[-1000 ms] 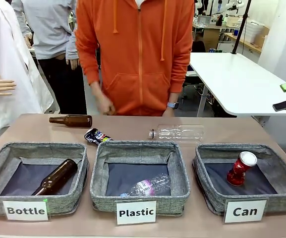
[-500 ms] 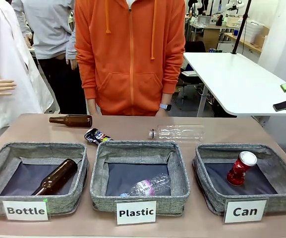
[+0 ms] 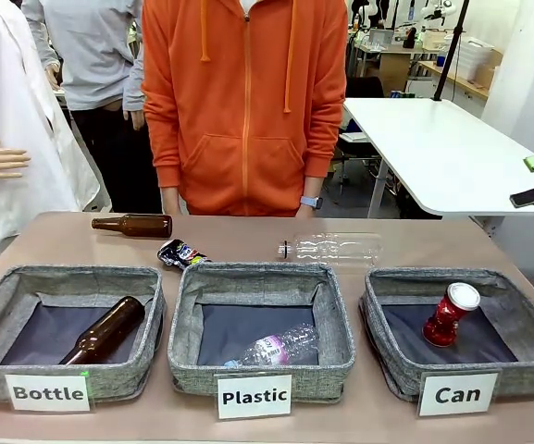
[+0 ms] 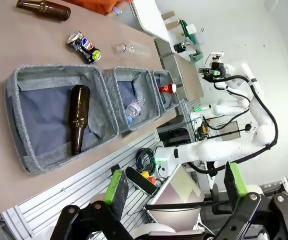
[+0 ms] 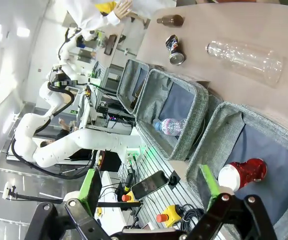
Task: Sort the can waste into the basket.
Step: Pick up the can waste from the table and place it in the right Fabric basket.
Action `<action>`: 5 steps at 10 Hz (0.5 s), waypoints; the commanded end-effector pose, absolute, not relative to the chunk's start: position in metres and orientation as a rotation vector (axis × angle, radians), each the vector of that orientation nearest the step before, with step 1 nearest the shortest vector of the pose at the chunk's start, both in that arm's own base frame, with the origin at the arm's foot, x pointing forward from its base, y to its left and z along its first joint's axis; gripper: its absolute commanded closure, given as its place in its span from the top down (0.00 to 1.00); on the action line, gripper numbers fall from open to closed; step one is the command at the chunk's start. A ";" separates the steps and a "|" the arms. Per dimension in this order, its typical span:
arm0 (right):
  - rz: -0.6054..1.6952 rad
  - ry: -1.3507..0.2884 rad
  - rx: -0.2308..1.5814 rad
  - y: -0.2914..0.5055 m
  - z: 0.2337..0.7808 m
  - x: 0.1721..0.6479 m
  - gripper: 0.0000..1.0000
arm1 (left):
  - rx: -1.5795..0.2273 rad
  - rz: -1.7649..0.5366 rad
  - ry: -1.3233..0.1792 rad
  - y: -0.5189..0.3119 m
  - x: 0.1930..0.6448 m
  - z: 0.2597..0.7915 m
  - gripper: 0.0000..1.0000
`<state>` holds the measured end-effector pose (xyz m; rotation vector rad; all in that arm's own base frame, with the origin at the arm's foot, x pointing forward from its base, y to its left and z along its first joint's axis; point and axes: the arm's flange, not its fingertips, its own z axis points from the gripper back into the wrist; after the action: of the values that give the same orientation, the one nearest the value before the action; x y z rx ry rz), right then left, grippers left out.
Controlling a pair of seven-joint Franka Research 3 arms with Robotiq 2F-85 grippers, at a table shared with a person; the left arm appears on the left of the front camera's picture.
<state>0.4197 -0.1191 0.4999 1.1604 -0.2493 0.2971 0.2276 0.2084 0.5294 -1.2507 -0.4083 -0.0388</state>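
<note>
Red drink can with a silver top point(image 3: 449, 315) is in. It lies tilted on the dark lining of the grey fabric basket signed "Can" point(image 3: 526, 377). The crushed dark blue-black can with red and white print point(image 3: 181, 252) is out on the brown table point(image 3: 239, 236), just behind the gap between the other two baskets. The "Plastic" basket point(image 3: 192, 375) holds a clear plastic bottle point(image 3: 276, 349), and the "Bottle" basket point(image 3: 118, 381) a brown glass bottle point(image 3: 105, 330). Left fingers point(image 4: 115, 187) are spread apart and hold nothing. Right fingers point(image 5: 91, 185) likewise.
</note>
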 end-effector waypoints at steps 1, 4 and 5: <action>0.314 -0.251 1.158 -0.120 0.501 0.418 1.00 | -1.141 -0.105 -0.361 0.178 0.237 0.544 1.00; 0.314 -0.251 1.158 -0.120 0.501 0.418 1.00 | -0.895 -0.275 -0.224 0.060 0.322 0.576 1.00; 0.314 -0.251 1.158 -0.120 0.501 0.418 1.00 | -0.843 -0.267 -0.239 0.023 0.345 0.573 1.00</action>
<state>0.4198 -0.1185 0.4999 1.1601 -0.2483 0.2983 0.3160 0.0370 0.5761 -0.8992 -0.2537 -0.2799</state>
